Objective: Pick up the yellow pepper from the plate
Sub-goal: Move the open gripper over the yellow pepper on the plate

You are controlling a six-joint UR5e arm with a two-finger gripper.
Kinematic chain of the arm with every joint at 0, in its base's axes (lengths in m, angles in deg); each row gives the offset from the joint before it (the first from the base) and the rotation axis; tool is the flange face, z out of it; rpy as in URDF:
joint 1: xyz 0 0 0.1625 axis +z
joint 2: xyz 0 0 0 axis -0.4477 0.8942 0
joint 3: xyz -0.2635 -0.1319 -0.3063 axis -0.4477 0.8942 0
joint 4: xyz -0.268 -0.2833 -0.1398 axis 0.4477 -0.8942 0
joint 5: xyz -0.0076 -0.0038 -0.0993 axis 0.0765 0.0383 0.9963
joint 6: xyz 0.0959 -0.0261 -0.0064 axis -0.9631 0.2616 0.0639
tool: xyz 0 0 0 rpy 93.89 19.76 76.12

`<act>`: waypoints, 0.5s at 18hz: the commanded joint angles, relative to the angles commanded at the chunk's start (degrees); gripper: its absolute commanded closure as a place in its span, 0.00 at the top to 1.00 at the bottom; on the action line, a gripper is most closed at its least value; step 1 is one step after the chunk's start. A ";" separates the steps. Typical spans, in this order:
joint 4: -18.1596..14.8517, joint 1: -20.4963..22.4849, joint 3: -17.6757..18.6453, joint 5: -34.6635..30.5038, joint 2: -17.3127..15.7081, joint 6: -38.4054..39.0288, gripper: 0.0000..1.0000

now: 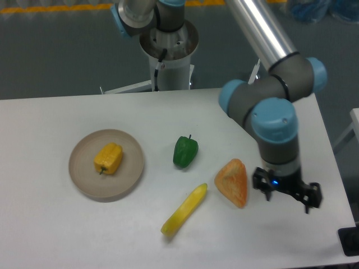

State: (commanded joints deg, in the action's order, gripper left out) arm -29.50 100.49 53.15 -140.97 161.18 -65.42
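— How is the black two-finger claw (286, 194) seen?

— Its fingers are spread, nothing held. It is hung over the white table (50, 235), just right of an orange triangular wedge (233, 182).

— And farther out?

— A long yellow-green banana-like item (184, 210) and a glossy green pepper (185, 151) are found leftward. Well beyond, the ribbed yellow pepper (108, 158) is lying on the round beige plate (82, 175).

Readable text: none
Labels, brands, numbers: none legible on the robot arm (263, 42), desk (67, 224) or objects
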 joint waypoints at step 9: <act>-3.87 -5.18 19.87 11.17 -17.67 10.64 1.00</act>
State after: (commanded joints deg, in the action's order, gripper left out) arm -33.37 95.32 73.01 -129.80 143.51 -54.78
